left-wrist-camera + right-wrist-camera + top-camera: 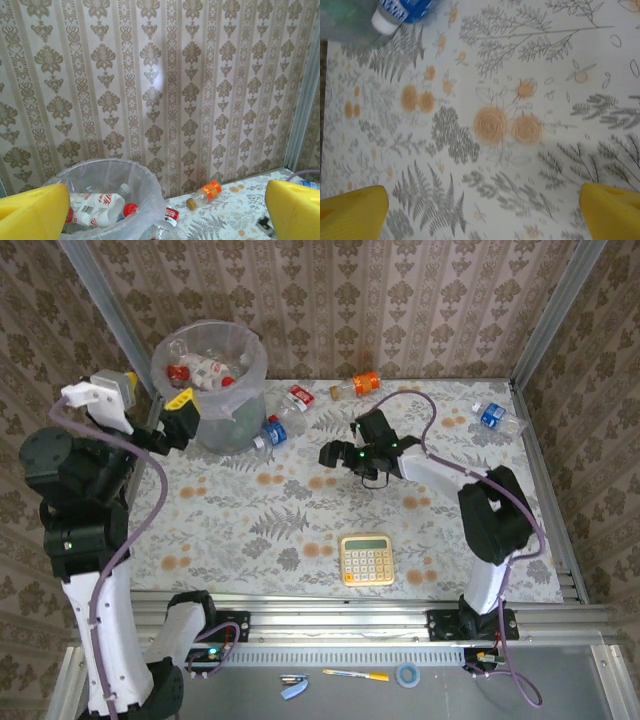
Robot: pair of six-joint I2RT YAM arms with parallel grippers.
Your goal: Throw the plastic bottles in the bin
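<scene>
Yellow-tipped, the left gripper point(181, 418) hangs raised at the far left, just beside the bin point(256, 368). Its jaws are spread wide with nothing between them. Its wrist camera looks over the rim at several red-labelled bottles point(95, 207) lying inside the white liner. That height suits a drop into the bin rather than a pick from the table point(230, 530).

Just right of the bin, a blue bottle point(272, 432) lies beside its base, with a red bottle point(299, 397) close behind it. Further right, an orange bottle point(358, 386) lies by the back wall.

Near the middle, the right gripper point(330, 454) is low over the table, pointing left toward the blue bottle. Its jaws are also wide and empty. Its wrist camera shows that bottle's white cap at the top-left corner, ahead of the fingers point(352, 212). This looks like an approach to grasp it, likely the next pick.

Well apart at the far right lies a second blue bottle point(492, 416). A yellow calculator point(367, 560) sits near the front edge and is not for the bin.
</scene>
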